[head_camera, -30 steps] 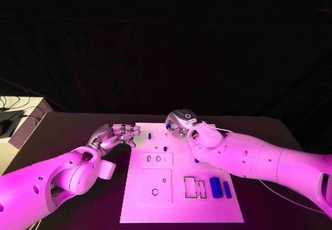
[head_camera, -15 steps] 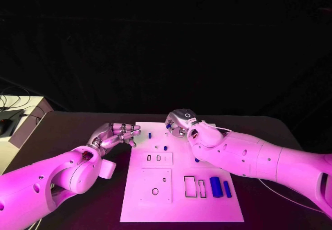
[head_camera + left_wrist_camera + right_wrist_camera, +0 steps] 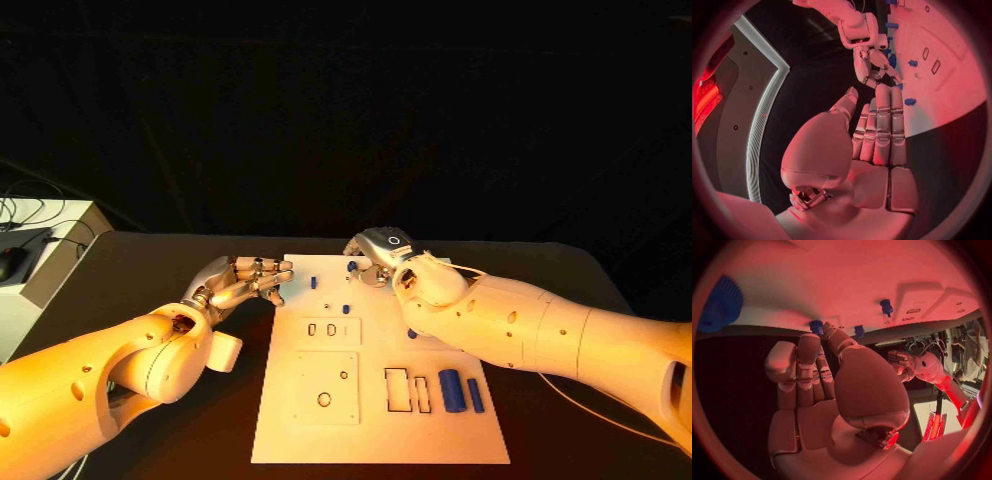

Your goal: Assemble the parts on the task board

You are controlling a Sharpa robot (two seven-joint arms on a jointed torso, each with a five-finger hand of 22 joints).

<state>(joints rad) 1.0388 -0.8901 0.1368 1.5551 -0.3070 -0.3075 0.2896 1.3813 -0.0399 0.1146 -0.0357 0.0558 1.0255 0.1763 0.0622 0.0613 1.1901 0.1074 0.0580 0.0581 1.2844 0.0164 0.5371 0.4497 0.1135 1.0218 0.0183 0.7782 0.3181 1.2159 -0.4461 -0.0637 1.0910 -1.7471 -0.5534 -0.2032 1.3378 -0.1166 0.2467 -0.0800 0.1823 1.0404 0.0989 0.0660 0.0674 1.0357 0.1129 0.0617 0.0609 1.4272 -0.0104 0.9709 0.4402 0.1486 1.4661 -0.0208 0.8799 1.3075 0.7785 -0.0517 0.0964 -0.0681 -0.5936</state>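
Observation:
The white task board (image 3: 296,440) lies in the middle of the black table. My right hand (image 3: 378,256) is at the board's far edge, and its thumb and a fingertip meet on a small blue peg (image 3: 816,326). From the left wrist no peg shows between that hand's (image 3: 872,60) curled fingers. My left hand (image 3: 242,281) hovers by the board's left edge, fingers straight and side by side, holding nothing. Other small blue pegs (image 3: 313,283) (image 3: 348,296) stand in the board's far half. Two long blue pieces (image 3: 449,390) (image 3: 475,395) lie at its near right.
A round blue toothed part (image 3: 720,302) lies on the board close to my right wrist. Rectangular cut-outs (image 3: 395,390) and raised white plates (image 3: 329,331) mark the board. A pale box with cables (image 3: 36,250) stands off the table's left side.

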